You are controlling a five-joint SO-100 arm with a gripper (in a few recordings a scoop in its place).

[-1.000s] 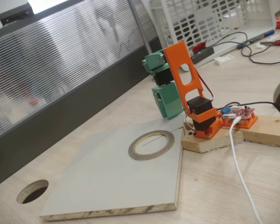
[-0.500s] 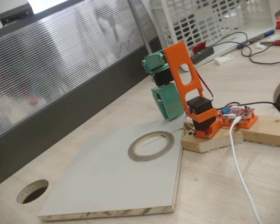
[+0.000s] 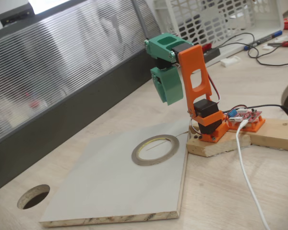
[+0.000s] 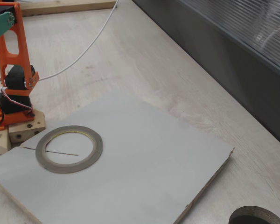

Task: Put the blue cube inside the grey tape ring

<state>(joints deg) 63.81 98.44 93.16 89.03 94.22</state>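
Grey tape ring [image 3: 155, 149]: one, flat on a pale grey board [image 3: 110, 187], near the board edge closest to the arm base; yellowish inner rim visible, a thin dark line crossing the enclosed patch of board; the same ring [image 4: 69, 148] lies at the left of the other fixed view, nothing inside it. Blue cube: not located in either fixed view. Board: one, lying on the wooden bench [image 3: 221, 191], raw chipboard edge facing the camera. Arm: one, orange upright link [image 3: 194, 76] rising from a black servo and orange base [image 3: 209, 127], the base fixed to a wooden block [image 3: 216, 143] just beside the board's corner. End effector [image 3: 167, 85]: green, folded against the upper link, raised well above the ring and hanging downward; whether its fingers are apart or together cannot be told. Round cut-out hole [image 3: 33, 196]: one, in the bench, beyond the board's far corner from the arm. White cable [image 3: 247, 177]: one, running across the bench from the base. White perforated crate [image 3: 216, 19]: one, behind the arm.
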